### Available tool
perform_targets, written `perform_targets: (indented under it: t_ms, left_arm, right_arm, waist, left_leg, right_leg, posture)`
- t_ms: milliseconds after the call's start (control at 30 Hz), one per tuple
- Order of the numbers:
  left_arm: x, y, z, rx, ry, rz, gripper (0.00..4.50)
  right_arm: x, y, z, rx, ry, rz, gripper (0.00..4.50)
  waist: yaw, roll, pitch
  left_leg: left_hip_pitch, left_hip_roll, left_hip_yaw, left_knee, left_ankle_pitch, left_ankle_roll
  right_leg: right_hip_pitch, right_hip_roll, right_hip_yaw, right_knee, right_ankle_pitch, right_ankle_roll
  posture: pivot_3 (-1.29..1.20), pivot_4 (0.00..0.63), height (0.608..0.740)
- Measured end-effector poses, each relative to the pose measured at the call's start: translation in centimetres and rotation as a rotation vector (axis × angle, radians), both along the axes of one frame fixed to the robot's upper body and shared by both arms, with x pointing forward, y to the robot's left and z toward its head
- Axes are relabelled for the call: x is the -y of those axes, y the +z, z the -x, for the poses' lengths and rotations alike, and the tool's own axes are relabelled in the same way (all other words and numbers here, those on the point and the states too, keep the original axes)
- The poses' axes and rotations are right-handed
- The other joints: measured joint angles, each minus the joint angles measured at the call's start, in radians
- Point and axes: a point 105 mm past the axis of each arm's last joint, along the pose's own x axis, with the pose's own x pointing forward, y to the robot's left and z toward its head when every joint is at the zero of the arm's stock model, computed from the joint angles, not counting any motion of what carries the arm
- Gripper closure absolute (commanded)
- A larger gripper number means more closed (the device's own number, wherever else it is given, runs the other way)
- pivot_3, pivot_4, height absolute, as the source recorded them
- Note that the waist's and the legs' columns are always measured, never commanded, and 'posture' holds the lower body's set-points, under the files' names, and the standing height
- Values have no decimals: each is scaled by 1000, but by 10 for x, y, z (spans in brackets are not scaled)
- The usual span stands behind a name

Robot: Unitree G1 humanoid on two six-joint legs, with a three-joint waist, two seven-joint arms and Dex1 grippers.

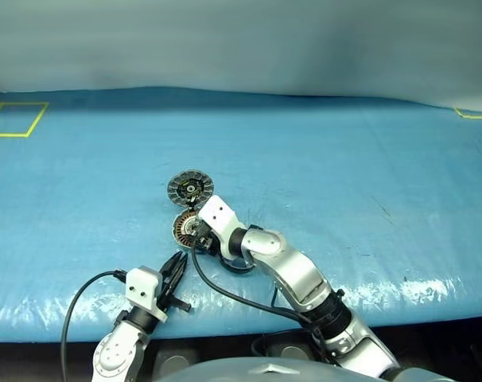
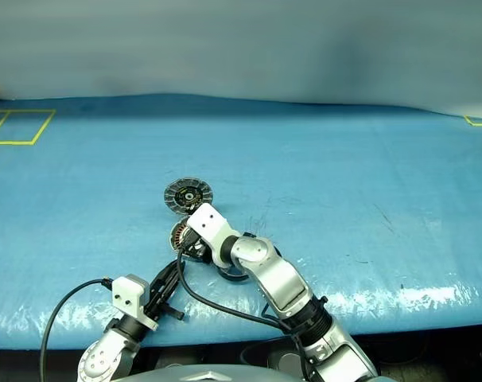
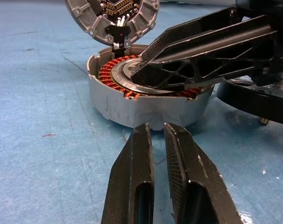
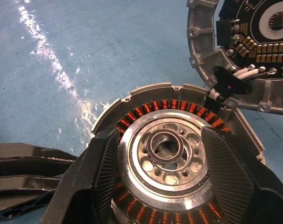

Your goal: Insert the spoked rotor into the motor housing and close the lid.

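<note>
Rotor (image 4: 166, 161) sits inside my housing (image 3: 146, 109) | right hand (image 4: 166, 186) spread around it, letting go | left hand (image 3: 159, 154) pressed together, waiting near | lid (image 4: 244, 51) open.

Even, bright overhead light falls on the blue worktop (image 1: 320, 159). White glare streaks its near edge in the head views and beside the motor housing (image 4: 146, 98) in the right wrist view. Shadows are soft. The far background is hazy.

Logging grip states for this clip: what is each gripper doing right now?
Left gripper: shut, holding nothing, near the motor housing.
Right gripper: open, fingers either side of the spoked rotor seated in the housing, lid open.
</note>
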Motion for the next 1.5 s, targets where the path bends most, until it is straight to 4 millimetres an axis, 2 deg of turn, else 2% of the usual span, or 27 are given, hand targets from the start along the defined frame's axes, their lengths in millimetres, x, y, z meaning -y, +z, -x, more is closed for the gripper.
perform_targets:
  t_ms: [133, 233, 467, 733, 1167, 1500]
  left_arm:
    - [0, 0, 0, 2, -2, 2, 4030]
    - [1, 0, -1, 4, -1, 3, 4030]
    - [0, 0, -1, 4, -2, 2, 4030]
    - [0, 0, 0, 4, -4, 1, 4030]
    - [-1, 0, 1, 0, 4, 1, 4030]
    - [-1, -1, 1, -1, 3, 1, 4030]
  right_arm:
    - [10, 16, 3, 4, -12, -43, 1593]
    - [13, 35, 7, 22, -15, -99, 2168]
    - [12, 32, 4, 6, -63, -34, 4472]
    - [0, 21, 3, -14, -47, 30, 4472]
    - [1, 4, 1, -50, -42, 78, 4472]
    - [-5, 2, 2, -60, -16, 54, 4472]
  waist:
    - [0, 0, 0]
    - [-2, 0, 0]
    - [-3, 0, 0]
    - [-3, 0, 0]
    - [-4, 0, 0]
    - [-4, 0, 0]
  left_leg:
    - [0, 0, 0, 0, 0, 0]
    - [0, 0, 0, 0, 0, 0]
    - [0, 0, 0, 0, 0, 0]
    - [0, 0, 0, 0, 0, 0]
    - [0, 0, 0, 0, 0, 0]
    - [0, 0, 0, 0, 0, 0]
  right_leg:
    - [0, 0, 0, 0, 0, 0]
    - [0, 0, 0, 0, 0, 0]
    - [-1, 0, 0, 0, 0, 0]
    - [0, 0, 0, 0, 0, 0]
    - [0, 0, 0, 0, 0, 0]
    - [-1, 0, 0, 0, 0, 0]
  posture:
    - [0, 150, 740]
    - [0, 150, 740]
    - [0, 150, 740]
    - [0, 150, 740]
    - [0, 150, 740]
    - [0, 150, 740]
